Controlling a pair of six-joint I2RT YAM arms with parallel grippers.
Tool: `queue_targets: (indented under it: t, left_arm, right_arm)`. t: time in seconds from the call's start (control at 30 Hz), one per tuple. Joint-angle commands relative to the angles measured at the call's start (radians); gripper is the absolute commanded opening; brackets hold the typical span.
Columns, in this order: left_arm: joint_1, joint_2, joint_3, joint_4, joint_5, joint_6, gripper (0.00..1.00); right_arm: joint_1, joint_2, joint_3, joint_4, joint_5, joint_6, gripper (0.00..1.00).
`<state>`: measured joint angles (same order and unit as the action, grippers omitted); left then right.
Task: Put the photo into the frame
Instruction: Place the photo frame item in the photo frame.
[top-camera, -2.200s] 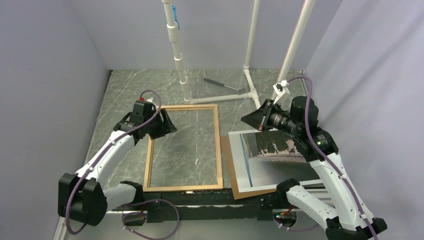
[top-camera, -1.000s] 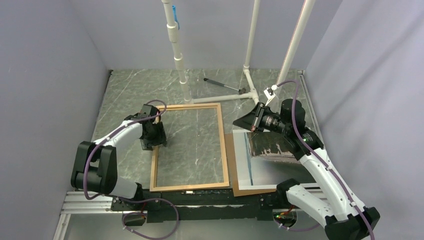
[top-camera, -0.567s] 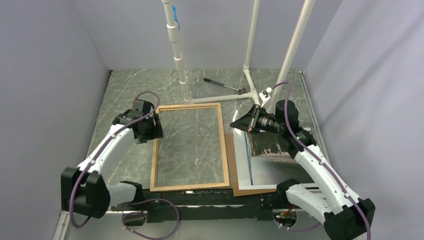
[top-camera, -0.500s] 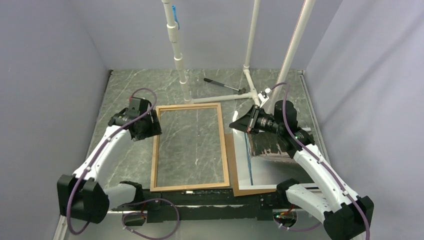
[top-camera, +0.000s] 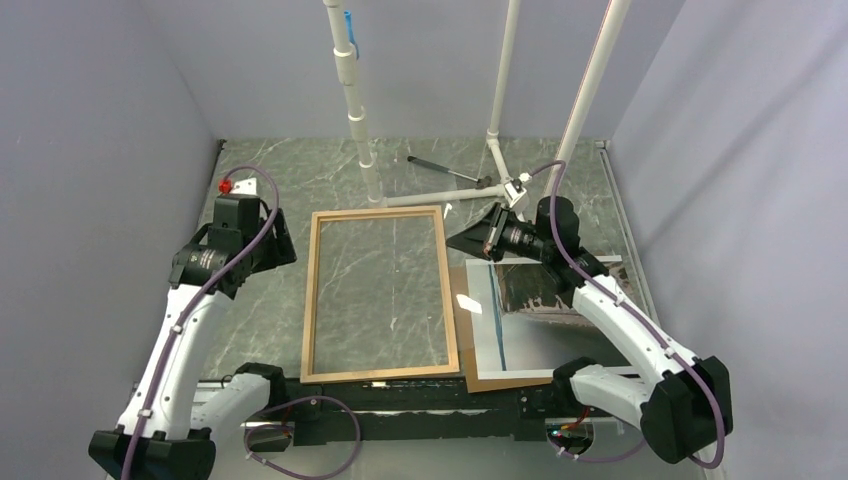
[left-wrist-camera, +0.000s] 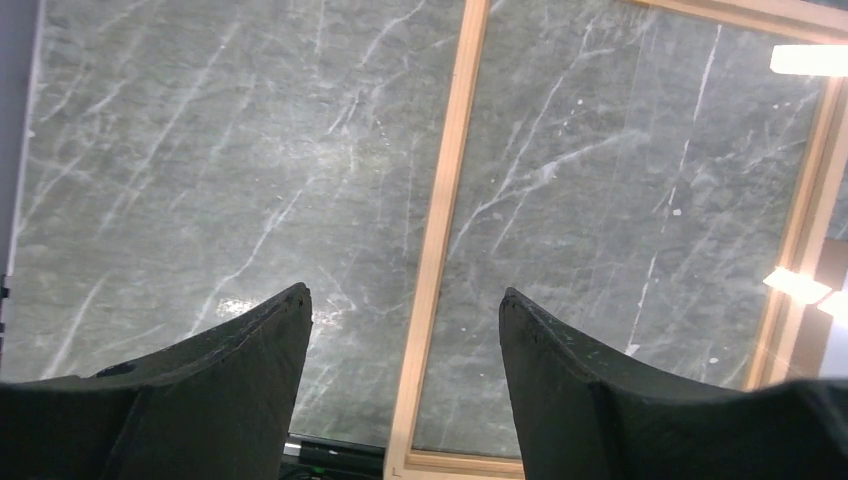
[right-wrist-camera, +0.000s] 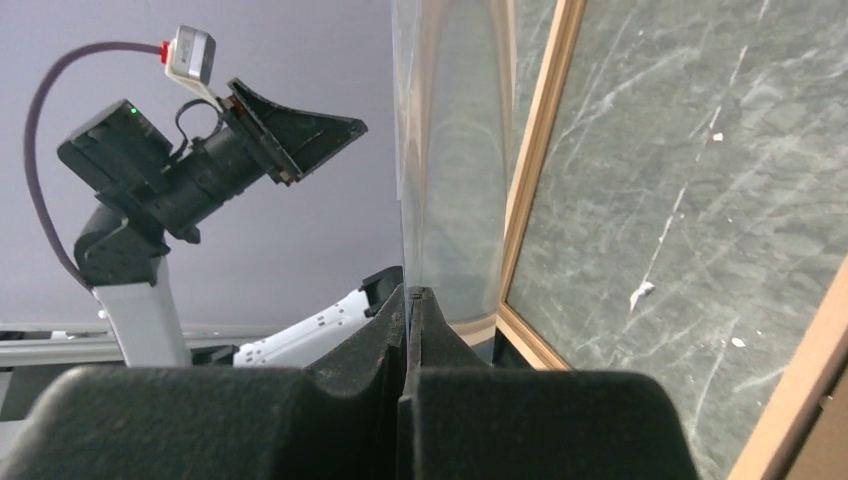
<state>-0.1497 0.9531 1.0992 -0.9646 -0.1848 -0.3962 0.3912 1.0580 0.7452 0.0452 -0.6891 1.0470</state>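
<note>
- Grey-green marbled table (top-camera: 270, 170) stood between pale violet walls (top-camera: 100, 150), with white pipe uprights (top-camera: 357, 120) at its far edge.
- From above, the frame (top-camera: 310, 300) lay flat in the middle of the table, with its long sides running near to far and bare marble showing through it.
- Just right of it, toward the near right corner, the photo (top-camera: 545, 325) lay over a brown backing board (top-camera: 460, 335).
- The right gripper (top-camera: 478, 240) was high above the frame's right rail.
- Only its wrist view showed the jaws pressed together on a thin clear sheet, which appeared edge-on beside the frame's rail.
- The left gripper (top-camera: 275, 240) hung over the table's left side, apart from the frame.
- Its wrist view showed the jaws wide with nothing held, and the frame's left rail lying below the gap.
- The right wrist view also caught the left gripper against the wall, an angle the overhead camera did not give.
</note>
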Motion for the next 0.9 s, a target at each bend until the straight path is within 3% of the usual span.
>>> queue_targets:
  t: [0.0,0.3,0.87]
  left_arm:
    - [0.009,-0.042,-0.007,-0.003,-0.061,0.068,0.72]
    - [0.012,-0.179,-0.22,0.164,-0.106,0.12,0.69]
    - [0.018,-0.159,-0.233,0.18,-0.124,0.113,0.67]
  right_arm:
    - [0.02,0.024,0.023,0.168,0.005,0.091,0.0]
    - [0.076,0.133,0.032,0.26,0.077,0.131,0.0]
    - [0.184,0.33,0.064,0.381,0.14,0.176,0.0]
